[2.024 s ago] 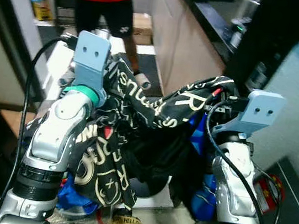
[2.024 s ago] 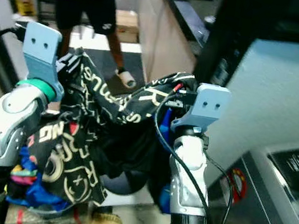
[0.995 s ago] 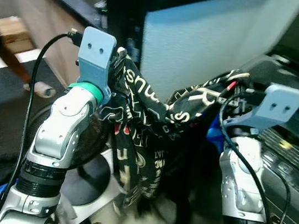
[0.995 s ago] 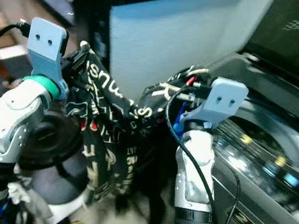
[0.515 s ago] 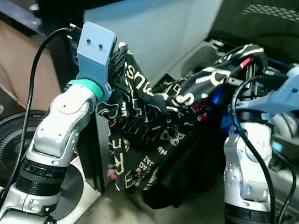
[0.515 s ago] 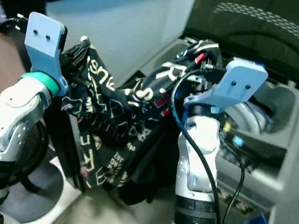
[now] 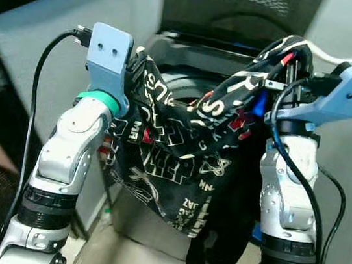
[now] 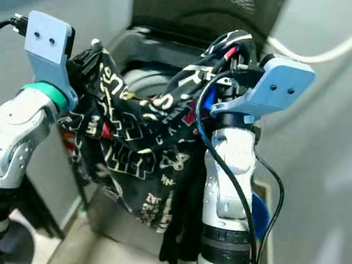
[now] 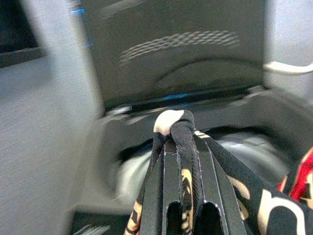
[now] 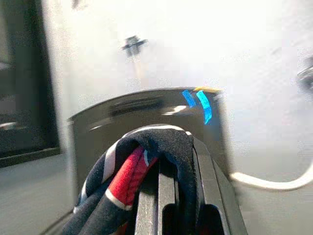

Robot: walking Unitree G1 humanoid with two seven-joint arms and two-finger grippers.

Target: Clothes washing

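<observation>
In front of the open top-loading grey washing machine (image 7: 149, 227), with raised dark lid (image 7: 236, 9), hangs a black garment printed with cream lettering and red patches (image 7: 173, 151), slung between both arms. Left claw (image 9: 182, 147) clamped on one bunched edge of the cloth, fingers (image 9: 168, 196) pressed together around it. Right claw (image 10: 168, 156) likewise closed on the other edge, red-and-white trim folded over the tips. White hose (image 8: 332, 49) along the wall behind.
</observation>
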